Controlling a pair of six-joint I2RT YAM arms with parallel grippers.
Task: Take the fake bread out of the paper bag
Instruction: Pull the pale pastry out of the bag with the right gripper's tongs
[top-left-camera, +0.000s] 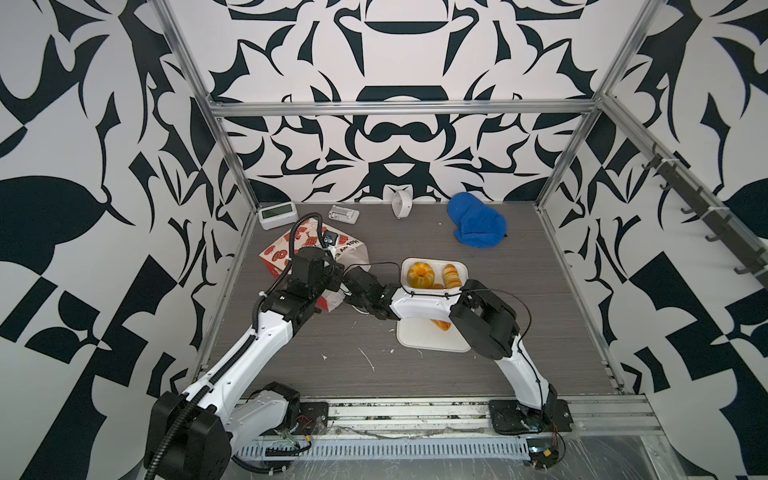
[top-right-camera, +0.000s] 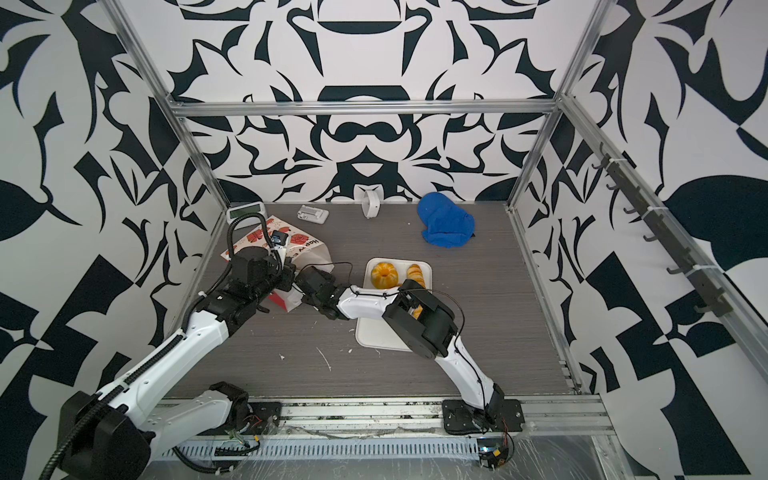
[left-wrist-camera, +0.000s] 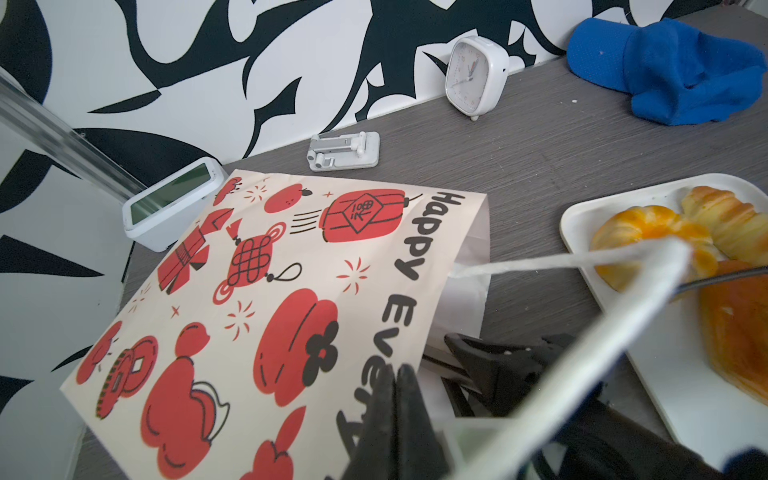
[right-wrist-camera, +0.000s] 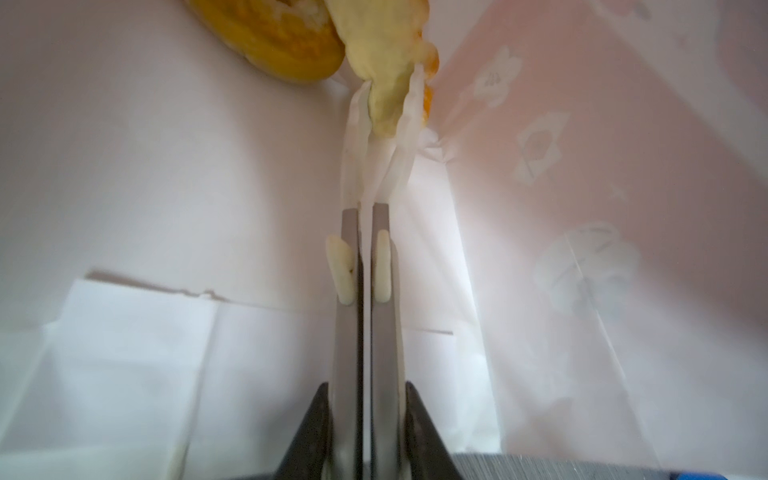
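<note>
The paper bag (top-left-camera: 286, 249) (left-wrist-camera: 257, 291), cream with red prints, lies on its side at the left of the table. My left gripper (left-wrist-camera: 399, 374) is shut on the upper edge of its mouth. My right gripper (right-wrist-camera: 365, 205) is deep inside the bag, its fingers hidden in both top views. It is shut on a pair of grey tongs, whose white tips pinch the end of a piece of fake bread (right-wrist-camera: 270, 37) further in. More fake bread lies on the white tray (top-left-camera: 419, 336): a ring (top-left-camera: 419, 274), a braided bun (top-left-camera: 452, 276) and a reddish puff (left-wrist-camera: 739, 332).
A blue cloth (top-left-camera: 478, 222), a white clock (top-left-camera: 401, 203), a folded stand (top-left-camera: 343, 215) and a digital clock (top-left-camera: 276, 216) line the back wall. The bag's white cord handle (left-wrist-camera: 582, 262) stretches across the left wrist view. White scraps (top-left-camera: 368, 359) lie on the front of the table.
</note>
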